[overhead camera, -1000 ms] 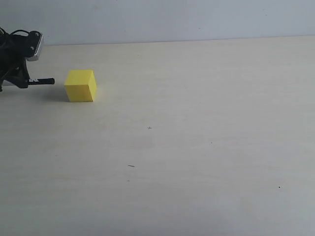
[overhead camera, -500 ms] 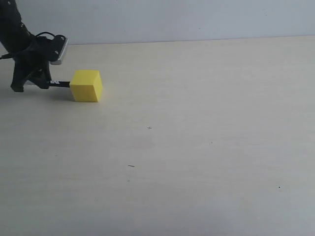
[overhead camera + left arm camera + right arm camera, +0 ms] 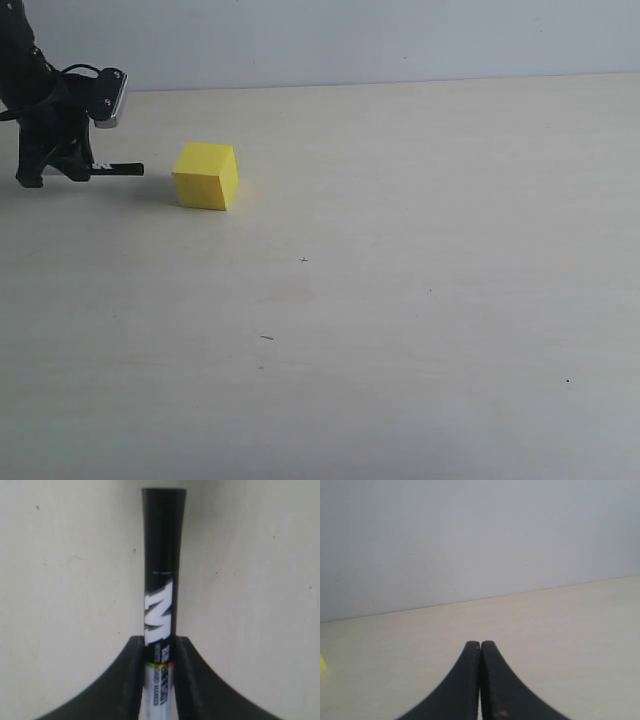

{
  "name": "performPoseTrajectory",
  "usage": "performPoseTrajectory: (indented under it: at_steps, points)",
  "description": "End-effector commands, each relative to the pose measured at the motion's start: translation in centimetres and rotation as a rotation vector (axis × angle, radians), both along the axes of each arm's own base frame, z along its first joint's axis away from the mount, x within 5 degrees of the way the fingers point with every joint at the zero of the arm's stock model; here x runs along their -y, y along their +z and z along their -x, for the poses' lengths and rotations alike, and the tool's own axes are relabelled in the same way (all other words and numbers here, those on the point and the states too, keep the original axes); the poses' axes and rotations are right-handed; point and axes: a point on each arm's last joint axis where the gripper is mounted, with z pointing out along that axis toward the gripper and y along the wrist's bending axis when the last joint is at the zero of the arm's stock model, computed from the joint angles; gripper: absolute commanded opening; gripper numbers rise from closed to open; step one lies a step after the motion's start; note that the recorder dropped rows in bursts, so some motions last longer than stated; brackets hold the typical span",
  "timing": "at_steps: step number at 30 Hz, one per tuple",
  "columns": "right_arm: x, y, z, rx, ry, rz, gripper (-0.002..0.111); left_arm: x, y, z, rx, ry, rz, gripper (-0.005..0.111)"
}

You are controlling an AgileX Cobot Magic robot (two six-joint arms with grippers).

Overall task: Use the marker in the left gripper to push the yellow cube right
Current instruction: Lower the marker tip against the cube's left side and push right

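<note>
The left claw (image 3: 80, 168) pinches the marker (image 3: 122, 169), its tip just left of the yellow cube (image 3: 206, 176), not touching; pushing right likely needs contact first.

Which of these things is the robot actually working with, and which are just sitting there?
Part of the job:
- black left tool, gripping the pen
- slim white-and-black marker pen
- small bright-yellow cube

Just there:
- black right tool, shut and holding nothing
- pale table
- plain grey wall

Bare lab-like test bench, pale tabletop (image 3: 400, 300), blank grey wall (image 3: 350, 40)
</note>
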Motion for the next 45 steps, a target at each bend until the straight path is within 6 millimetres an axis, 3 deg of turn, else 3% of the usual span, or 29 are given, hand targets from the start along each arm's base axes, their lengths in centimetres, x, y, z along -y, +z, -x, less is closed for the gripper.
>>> performPoseTrajectory:
  at_steps: [1, 9, 13, 22, 26, 34, 45]
  points:
    - [0.0, 0.0, 0.0, 0.011, -0.004, 0.004, 0.000, 1.6, 0.4, 0.1, -0.001, -0.021, 0.012, 0.000]
    - [0.0, 0.0, 0.0, 0.011, -0.004, 0.004, 0.000, 7.0, 0.3, 1.5, -0.054, -0.146, 0.005, 0.000]
    - [0.0, 0.0, 0.0, 0.011, -0.004, 0.004, 0.000, 7.2, 0.3, 1.3, -0.035, -0.114, 0.012, 0.000]
    - [0.0, 0.0, 0.0, 0.011, -0.004, 0.004, 0.000, 5.5, 0.3, 2.1, -0.166, 0.068, 0.001, 0.000]
    - [0.0, 0.0, 0.0, 0.011, -0.004, 0.004, 0.000, 6.7, 0.3, 2.2, -0.152, 0.060, 0.006, 0.000]
    - [0.0, 0.0, 0.0, 0.011, -0.004, 0.004, 0.000, 10.9, 0.4, 1.9, -0.006, 0.000, 0.049, 0.000]
    - [0.0, 0.0, 0.0, 0.011, -0.004, 0.004, 0.000, 8.1, 0.4, 1.0, 0.000, 0.183, 0.064, 0.000]
